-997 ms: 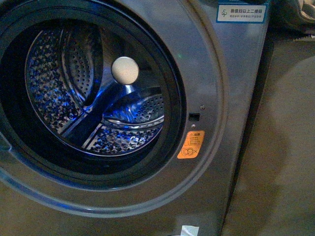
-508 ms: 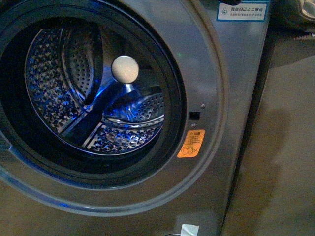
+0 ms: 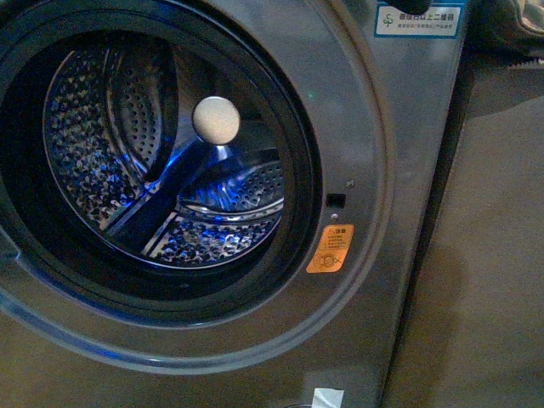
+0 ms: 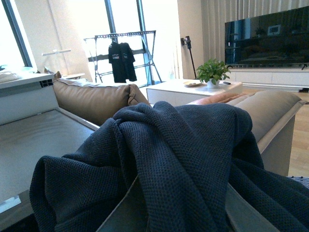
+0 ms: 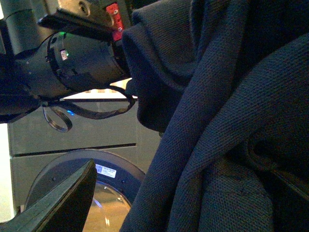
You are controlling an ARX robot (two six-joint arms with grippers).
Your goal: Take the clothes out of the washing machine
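Front view: large grey metallic front-loading washing machine (image 3: 399,170), seen close.
- Round porthole with a broad black rim (image 3: 303,170), open to view.
- Perforated steel drum (image 3: 102,153), lit blue, with raised ribs and a pale round disc (image 3: 216,120) at its back.
- Orange warning sticker (image 3: 330,249) just right of the rim, below a small dark latch slot.
- Blue-and-white label (image 3: 418,19) at the upper right of the panel.
- A dark part of an arm appears at the top edge, over the label.

Left wrist view: soft dark navy knitted clothes (image 4: 183,159), limp and folded, heaped across the foreground right in front of the camera.
- The clothes are outside the machine.
- Behind them are a tan leather sofa (image 4: 91,99), a metal drying rack with black shirts (image 4: 123,53), a green potted plant (image 4: 212,72) on a white low table, and a wide black television (image 4: 265,31).
- Left gripper: buried under the fabric, so its opening cannot be told.

Right wrist view: the same navy knit fills the right side, hanging in heavy folds close to the lens.
- A black cylindrical robot arm segment (image 5: 72,63) lies beside the fabric, with a looped cable beneath it.
- The machine's grey front and part of the porthole show beyond and lower.
- Right gripper: partly covered by cloth, so whether it is wide, narrow or clamped cannot be told.
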